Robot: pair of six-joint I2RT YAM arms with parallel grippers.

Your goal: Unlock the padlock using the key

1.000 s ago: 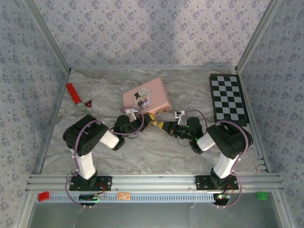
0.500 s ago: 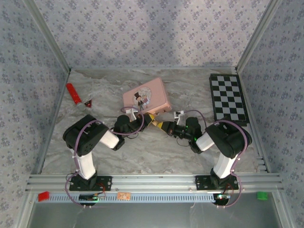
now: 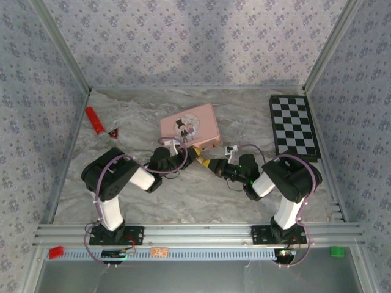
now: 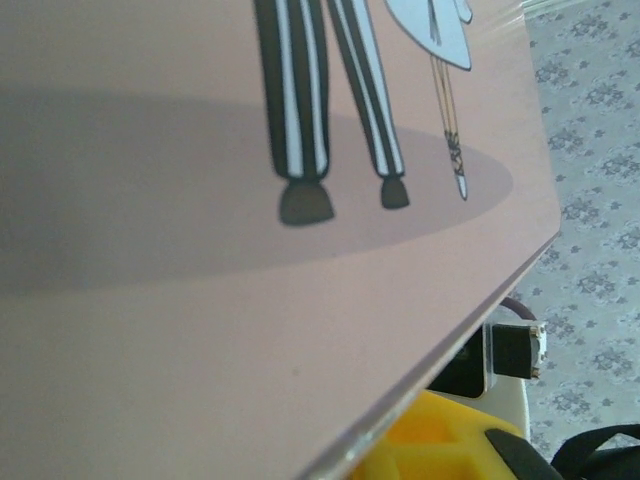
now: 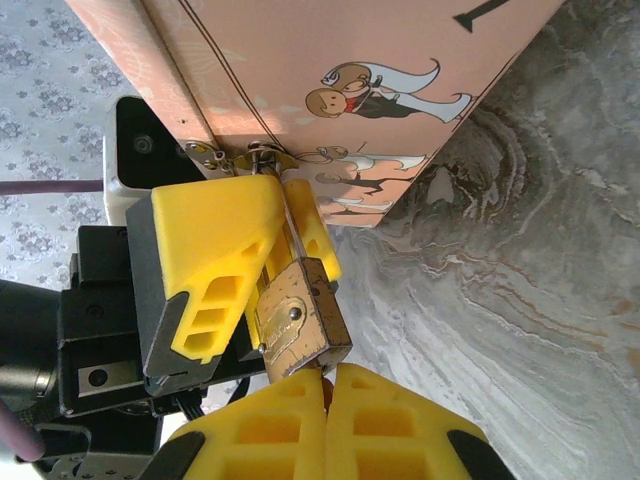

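Note:
The small brass padlock [image 5: 300, 322] hangs at the near corner of the pink picture tin [image 5: 330, 60], its thin shackle running up toward the tin's clasp. My left gripper [image 5: 285, 240] is slightly open around the padlock's upper part, one yellow finger on each side. From below, my right gripper [image 5: 327, 400] is shut, its tips pressed against the lock's bottom face. Only a dark sliver of the key [image 5: 325, 383] shows between them. From above, the left gripper [image 3: 192, 153] and right gripper [image 3: 210, 163] meet tip to tip just in front of the tin [image 3: 189, 126]. The tin lid [image 4: 200, 200] looms close in the left wrist view.
A black-and-white checkerboard [image 3: 293, 127] lies at the back right. A red tool [image 3: 96, 120] lies at the back left near the patterned wall. Marbled tabletop [image 5: 520, 300] stretches to the right of the padlock.
The pink tin has shifted slightly to the right and now tilts differently. Both grippers have hardly moved.

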